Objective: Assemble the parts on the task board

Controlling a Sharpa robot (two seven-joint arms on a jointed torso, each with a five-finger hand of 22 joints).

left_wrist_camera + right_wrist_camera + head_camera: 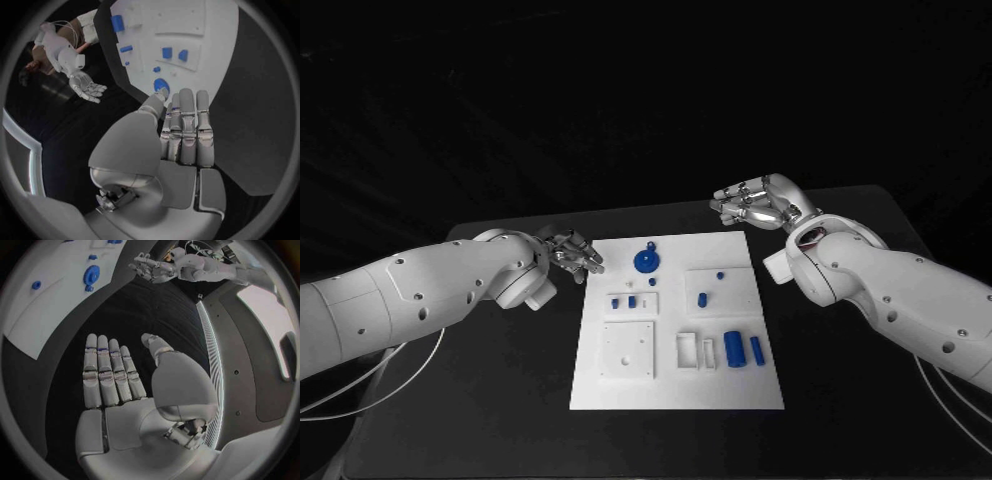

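The white task board (733,380) lies flat in the middle of the black table. On it are a round blue disc part (646,261), small blue pieces (630,300) and two blue cylinders (734,351) near the front right. My left hand (573,250) hovers just off the board's far left corner, fingers straight and together, holding nothing (184,125). My right hand (757,203) is raised beyond the board's far right corner, fingers together and empty (115,375). The left wrist view shows the board (212,45) and blue disc (160,85) just past the fingertips.
A small white block (776,267) on my right wrist shows beside the board's right edge. White cables (401,375) hang by my left arm. Bare black table (488,400) surrounds the board.
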